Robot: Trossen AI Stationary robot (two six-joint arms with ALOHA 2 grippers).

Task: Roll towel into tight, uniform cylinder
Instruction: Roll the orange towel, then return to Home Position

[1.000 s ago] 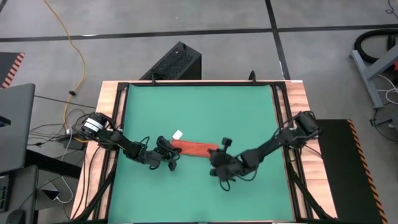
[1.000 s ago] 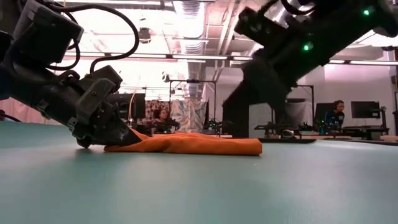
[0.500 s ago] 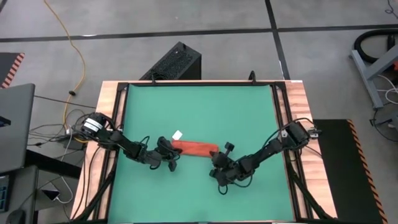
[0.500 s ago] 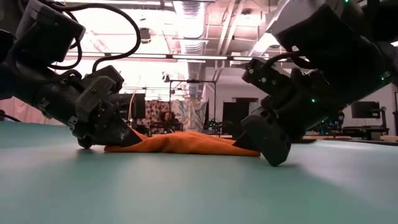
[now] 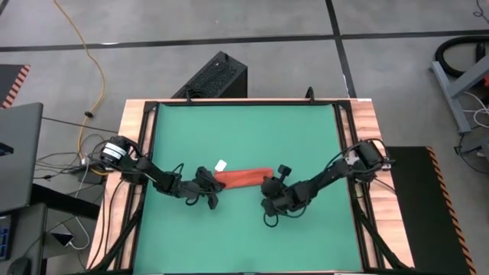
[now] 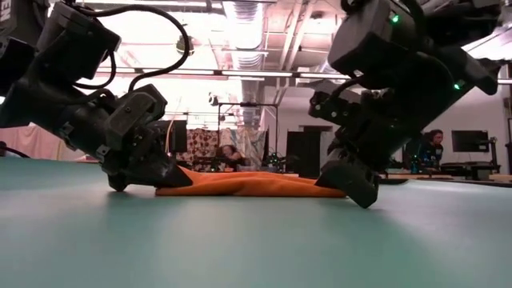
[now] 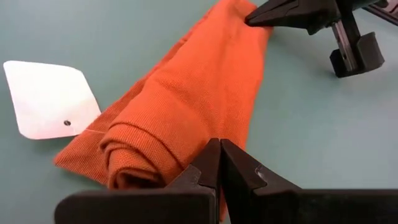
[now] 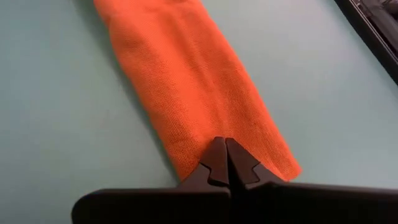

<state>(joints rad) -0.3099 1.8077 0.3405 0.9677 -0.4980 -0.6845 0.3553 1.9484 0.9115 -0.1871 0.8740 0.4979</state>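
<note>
Left tool (image 7: 219, 163) and right tool (image 8: 225, 163), both clenched, press one orange rolled towel's (image 5: 243, 178) ends; one white tag (image 7: 48, 98).

Grey tiled floor (image 5: 252, 69); strip-lit ceiling (image 6: 240, 32) beyond table.

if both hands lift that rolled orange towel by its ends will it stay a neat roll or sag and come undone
The towel is soft knit cloth, loosely coiled at the end by the left hand, so it would probably sag in the middle. It lies low and flattened on the mat, so it may partly unroll. The right hand looks shut at the other end; the thin cloth could slip.
</note>
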